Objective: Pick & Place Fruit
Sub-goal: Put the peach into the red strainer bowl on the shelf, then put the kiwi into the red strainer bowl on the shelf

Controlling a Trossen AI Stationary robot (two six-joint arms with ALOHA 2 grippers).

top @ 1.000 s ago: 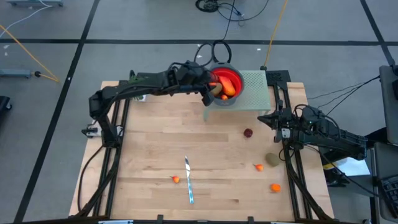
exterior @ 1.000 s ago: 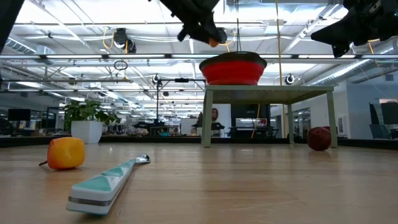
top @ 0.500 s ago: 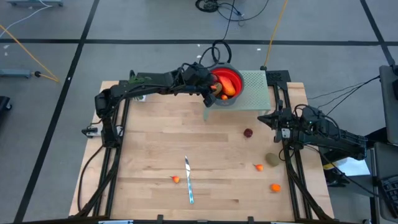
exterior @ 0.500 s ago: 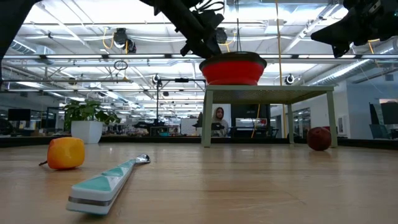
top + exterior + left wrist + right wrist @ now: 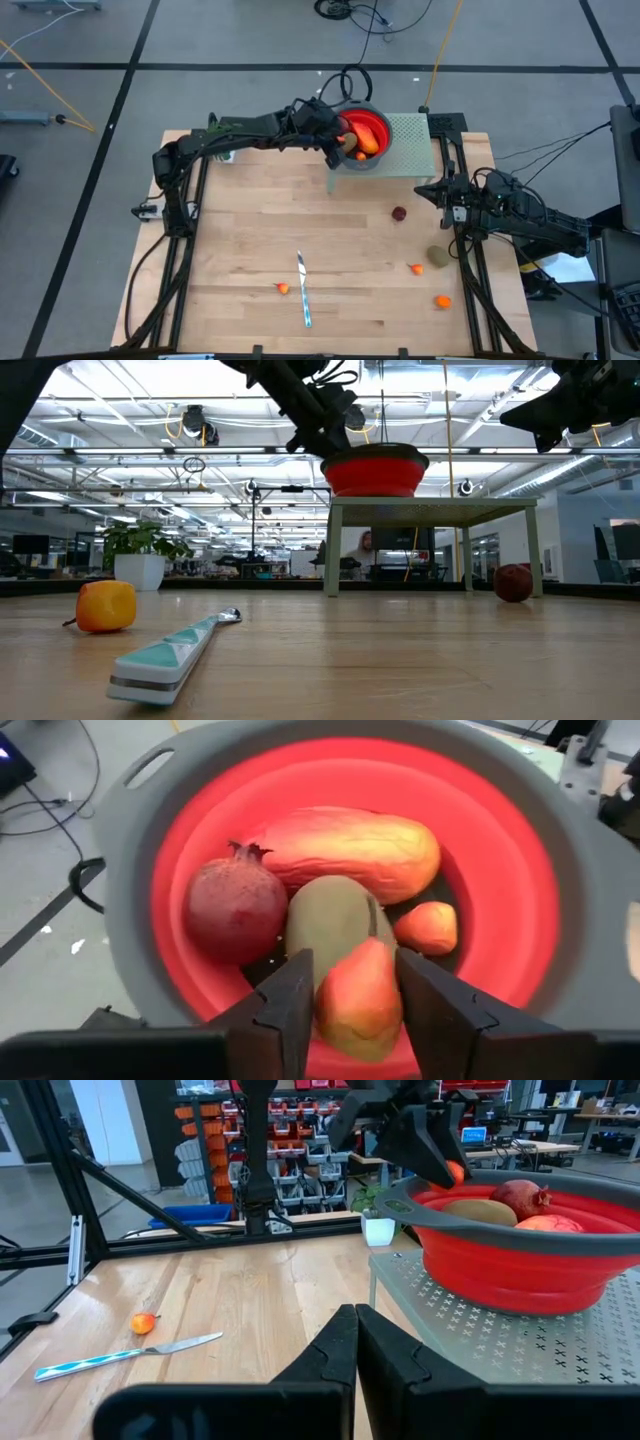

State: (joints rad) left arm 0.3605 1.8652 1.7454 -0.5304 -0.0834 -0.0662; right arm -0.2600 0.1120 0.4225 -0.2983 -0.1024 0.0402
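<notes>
— Where's the work right now?

— Upper middle of the high view. The red bowl [image 5: 365,135] sits on a green perforated stand [image 5: 410,143], and my left gripper [image 5: 345,143] hangs over the bowl's near rim. From the left wrist camera I see its fingers [image 5: 285,1005] parted a little either side of a small orange-red pear-like fruit [image 5: 358,1000]; whether they press on it or have just let go, I can't tell. It lies straight below the gripper, long axis running along the gap between the fingers, on top of an olive kiwi [image 5: 335,920]. A pomegranate [image 5: 237,908], a long orange-red piece [image 5: 350,850] and a small orange bit [image 5: 428,926] share the bowl.

— And what's left on the table?

— A dark red ball [image 5: 399,213] right of centre, then an olive oval [image 5: 437,256], a tiny orange bit [image 5: 415,267] and another orange piece [image 5: 442,300], all lower right. One more orange bit [image 5: 283,288] lies lower centre, just left of the knife [image 5: 302,290].

— Which arm is nearer those?

— The right gripper [image 5: 443,192], closed tight, waits at the right edge, near the dark red ball and the oval. I judge it better placed for that cluster; the left arm suits the bit by the knife.
</notes>
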